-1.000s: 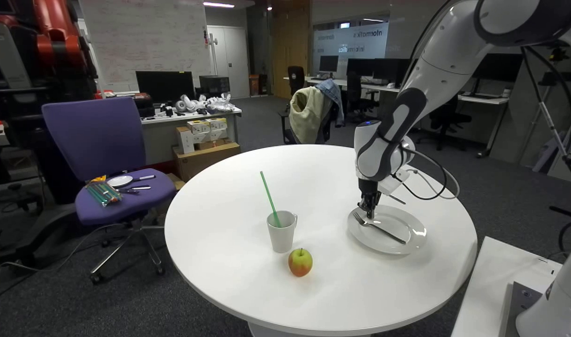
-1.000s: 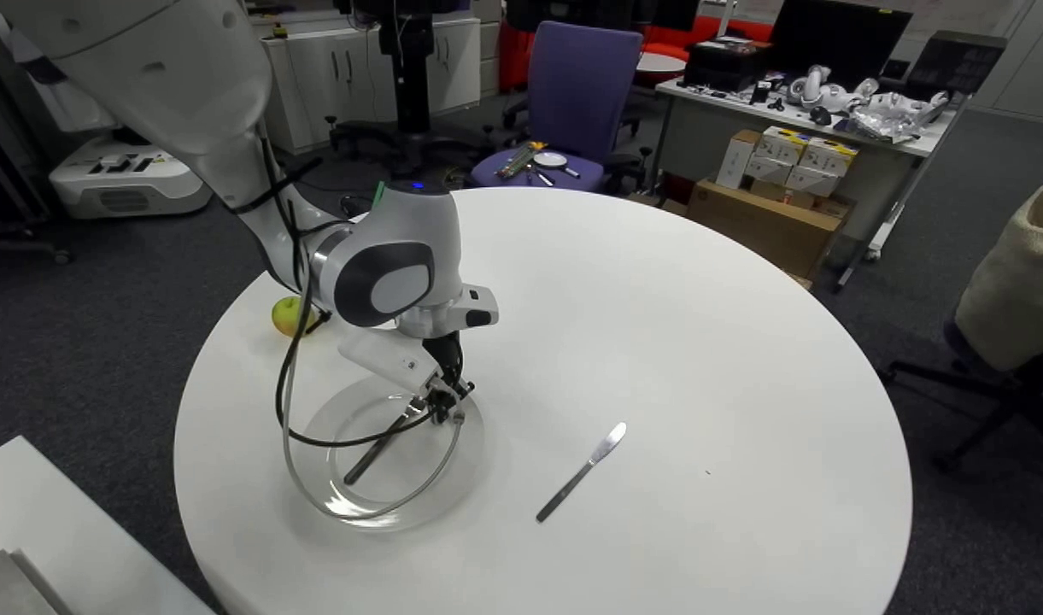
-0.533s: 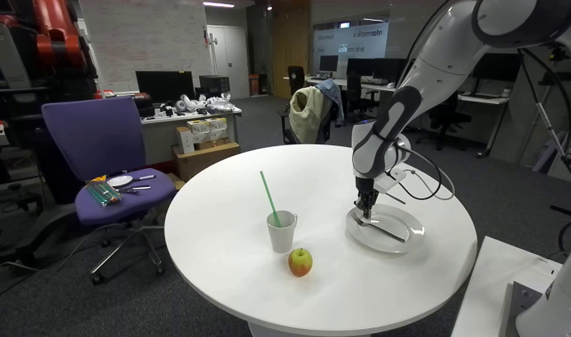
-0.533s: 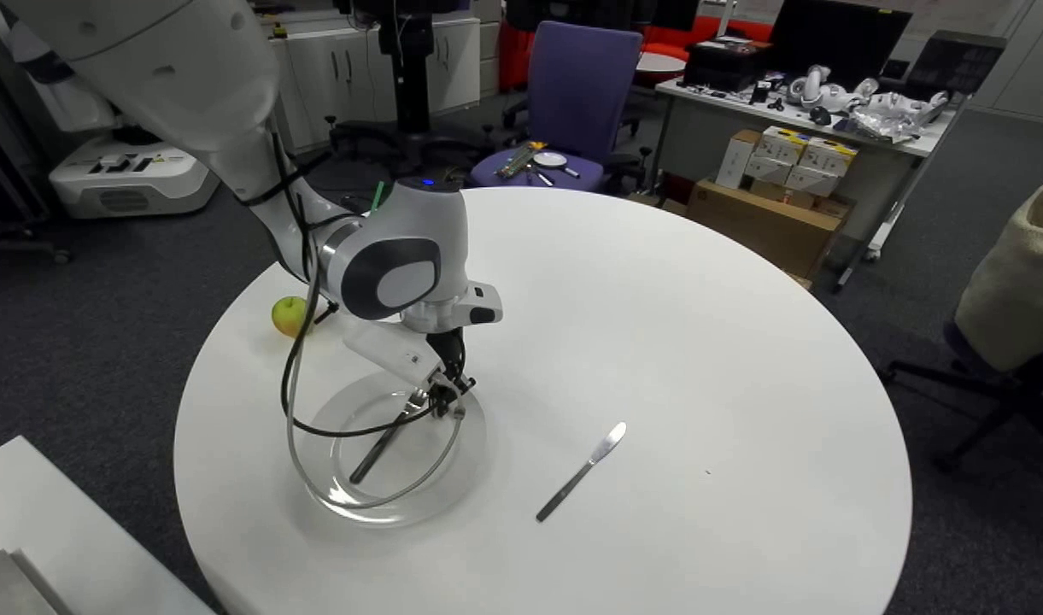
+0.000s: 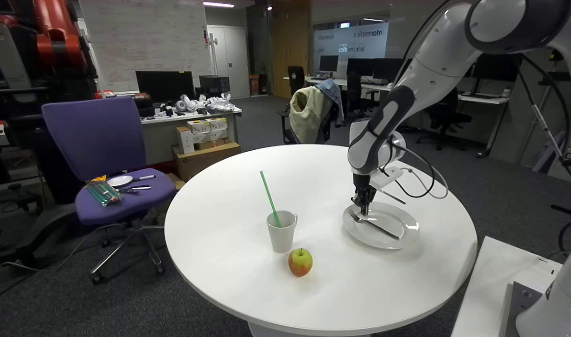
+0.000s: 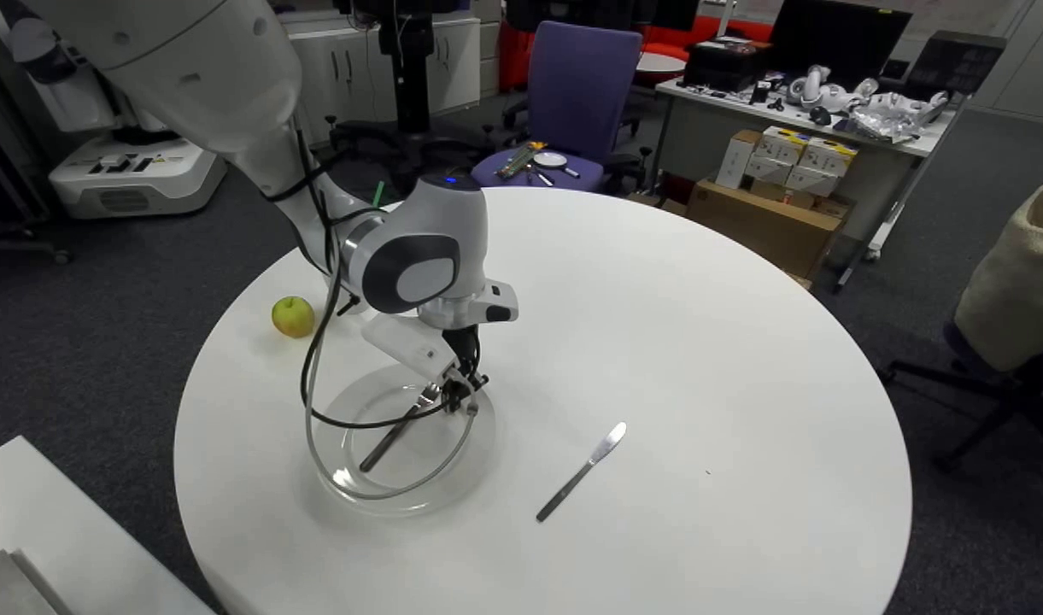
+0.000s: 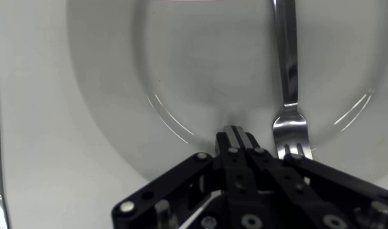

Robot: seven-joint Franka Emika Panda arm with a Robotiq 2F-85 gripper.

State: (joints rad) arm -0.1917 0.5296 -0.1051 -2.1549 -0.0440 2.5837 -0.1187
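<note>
- Jaws are clenching nothing, standing inside the edge of a round white ceramic plate [image 7: 197,63].
- Light pressure is likely serving best, skirting the slim silver metal fork [image 7: 289,79].

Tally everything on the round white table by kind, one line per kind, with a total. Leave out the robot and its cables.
Cutlery: 2 (fork, knife)
Crockery: 2 (plate, mug)
Fruit: 1 (apple)
Straws: 1 (green straw, standing in the mug)
Total: 6
</note>
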